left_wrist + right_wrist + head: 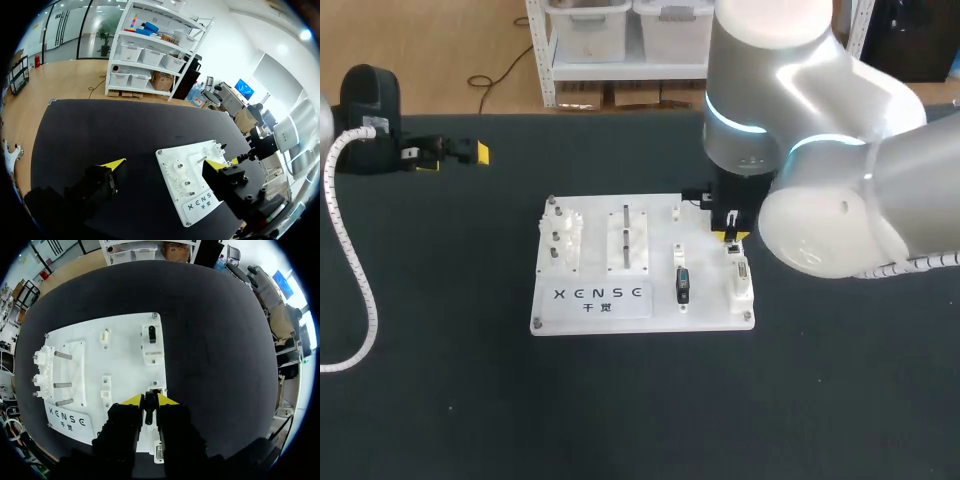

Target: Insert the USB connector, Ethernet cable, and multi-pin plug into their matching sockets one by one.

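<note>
Your left gripper (165, 164) hangs above the black table (440, 350), well left of the white board (660, 232), fingers spread wide with nothing in them. On the board, gear pegs (563, 235) sit at the left end, a black USB connector (682, 285) right of centre, and a grey multi-pin connector (741, 280) near the front right corner. Your right gripper (150, 400) is just behind that one, clamped on a slim black plug (149, 412) over a small socket (156, 388). Can't tell the plug type.
</note>
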You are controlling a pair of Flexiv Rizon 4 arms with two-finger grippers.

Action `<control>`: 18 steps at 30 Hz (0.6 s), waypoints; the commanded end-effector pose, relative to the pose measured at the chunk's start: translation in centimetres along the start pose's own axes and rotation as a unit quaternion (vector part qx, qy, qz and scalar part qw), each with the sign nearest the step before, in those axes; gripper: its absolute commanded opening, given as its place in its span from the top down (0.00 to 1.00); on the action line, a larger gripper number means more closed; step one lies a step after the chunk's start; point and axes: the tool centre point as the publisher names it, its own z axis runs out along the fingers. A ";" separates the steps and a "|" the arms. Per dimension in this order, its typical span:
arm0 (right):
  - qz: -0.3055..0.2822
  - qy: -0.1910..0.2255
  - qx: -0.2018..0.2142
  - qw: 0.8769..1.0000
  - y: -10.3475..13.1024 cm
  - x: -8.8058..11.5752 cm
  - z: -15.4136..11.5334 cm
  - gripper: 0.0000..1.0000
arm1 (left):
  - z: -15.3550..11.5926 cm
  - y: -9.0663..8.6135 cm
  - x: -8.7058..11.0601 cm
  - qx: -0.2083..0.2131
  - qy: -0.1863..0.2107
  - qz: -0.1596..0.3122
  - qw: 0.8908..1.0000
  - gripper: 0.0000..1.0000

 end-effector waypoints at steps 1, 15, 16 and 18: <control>0.005 -0.003 0.003 1.000 -0.3 0.0 0.4 1.00 | 0.0 0.0 0.0 0.000 0.000 0.000 1.000 0.00; 0.010 0.000 0.014 1.000 -0.7 0.0 1.1 1.00 | 0.0 0.0 0.0 0.000 0.000 0.000 1.000 0.00; 0.010 0.001 0.015 1.000 -0.7 0.0 1.1 1.00 | 0.0 0.0 0.0 0.000 0.000 0.000 1.000 0.00; 0.010 0.001 0.016 1.000 -0.8 0.0 1.2 1.00 | 0.0 0.0 0.0 0.000 0.000 0.000 1.000 0.00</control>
